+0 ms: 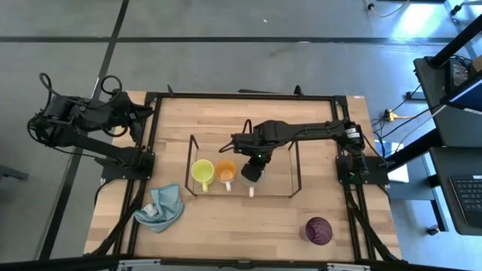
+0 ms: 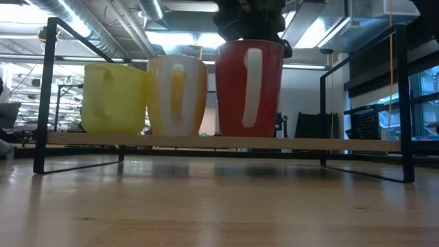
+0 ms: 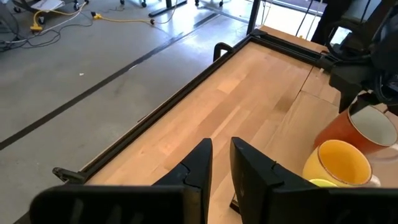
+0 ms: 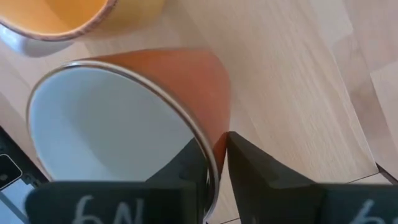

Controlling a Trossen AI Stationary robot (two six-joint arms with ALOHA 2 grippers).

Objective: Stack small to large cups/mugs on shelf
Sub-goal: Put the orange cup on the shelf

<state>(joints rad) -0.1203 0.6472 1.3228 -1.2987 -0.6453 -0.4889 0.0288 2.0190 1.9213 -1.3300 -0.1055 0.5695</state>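
Here, right jaws (image 4: 214,163) pinch red mug (image 4: 205,87) rim on shelf (image 2: 219,143).

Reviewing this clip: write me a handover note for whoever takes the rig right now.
Right gripper is over the shelf, pinching the rim of the red mug, third in the row. Left gripper is idle at the table's far left corner, nearly shut, holding nothing.
Done: yellow-green mug, orange mug and red mug stand side by side on the shelf.
Left: release the red mug, then fetch the dark purple cup from the near right of the table.
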